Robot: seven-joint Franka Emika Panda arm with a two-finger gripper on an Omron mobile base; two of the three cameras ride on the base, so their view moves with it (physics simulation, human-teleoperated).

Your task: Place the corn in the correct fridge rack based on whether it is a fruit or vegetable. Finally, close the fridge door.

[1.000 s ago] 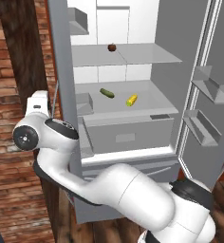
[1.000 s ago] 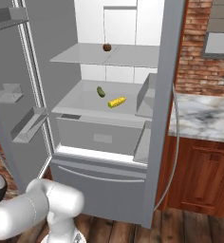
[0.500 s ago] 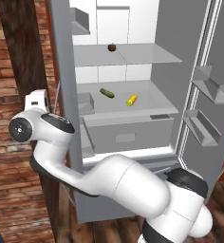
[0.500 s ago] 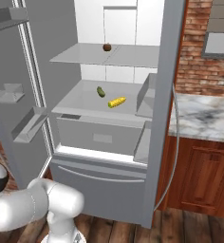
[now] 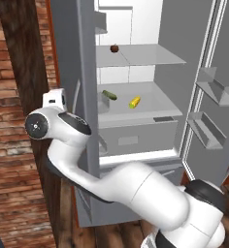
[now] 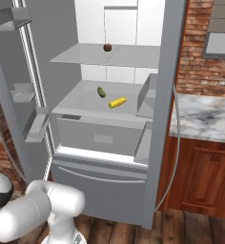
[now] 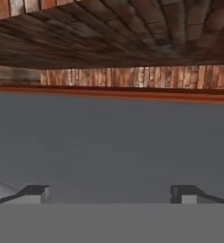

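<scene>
Claw (image 7: 109, 193) is spread wide, holding nothing, facing the flat grey fridge door (image 7: 109, 142), probably to shove it closed since the stubby yellow corn cob (image 5: 134, 102) already lies on the lower pale-grey translucent shelf (image 5: 150, 109).

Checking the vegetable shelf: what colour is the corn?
Yellow corn, clearest in the right base view.

Rendered scene under even, diffuse light; fridge interior (image 5: 136, 29) brightest, shadows faint, no glare. Hand view is coarse and soft; base views sharper.
</scene>
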